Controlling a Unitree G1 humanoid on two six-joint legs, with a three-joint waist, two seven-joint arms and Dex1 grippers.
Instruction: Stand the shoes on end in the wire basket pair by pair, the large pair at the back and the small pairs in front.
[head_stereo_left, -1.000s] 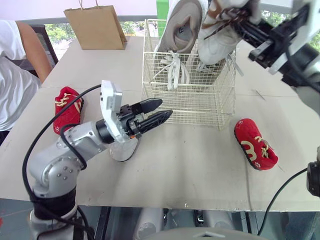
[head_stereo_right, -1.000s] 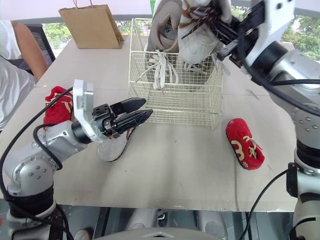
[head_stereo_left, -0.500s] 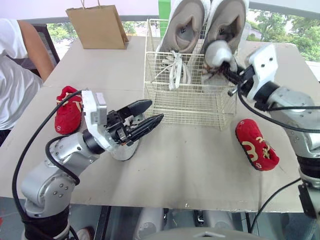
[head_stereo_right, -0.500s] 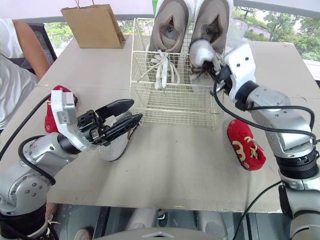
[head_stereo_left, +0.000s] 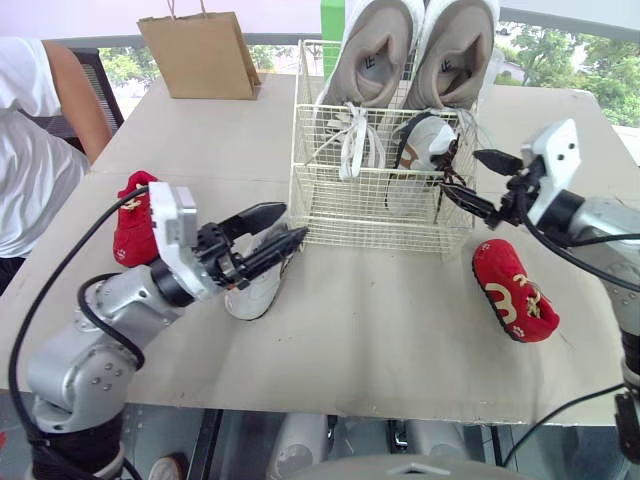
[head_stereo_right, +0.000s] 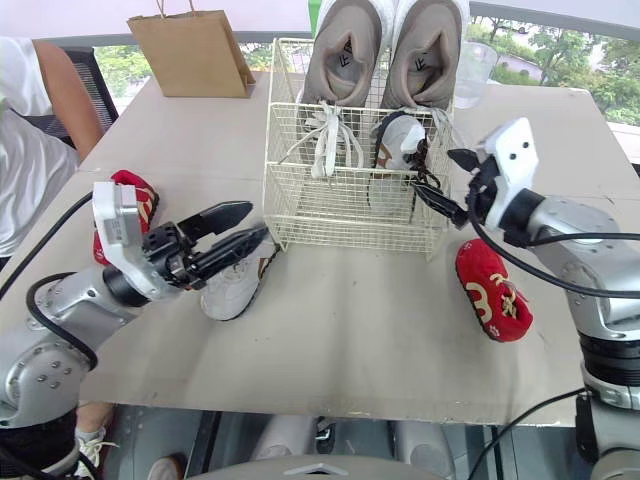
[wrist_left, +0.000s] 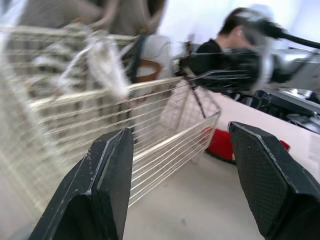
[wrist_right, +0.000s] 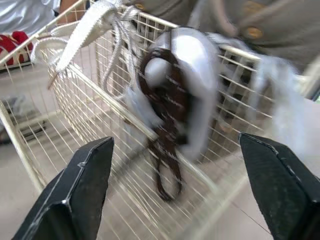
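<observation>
On the counter (head_stereo_left: 380, 330), the wire basket (head_stereo_left: 372, 212) holds the large grey sneakers (head_stereo_left: 375, 50) on end at the back. One small white shoe with brown laces (head_stereo_left: 420, 150) stands in front of them, right side. Right pincer (head_stereo_left: 462, 173) is spread and empty, just beside the basket's right wall. Left pincer (head_stereo_left: 293, 220) is spread and empty, over a second white shoe (head_stereo_left: 252, 295) lying near the basket's front left corner. Left red shoe (head_stereo_left: 135, 220) and right red shoe (head_stereo_left: 513, 303) lie on the counter outside the basket.
</observation>
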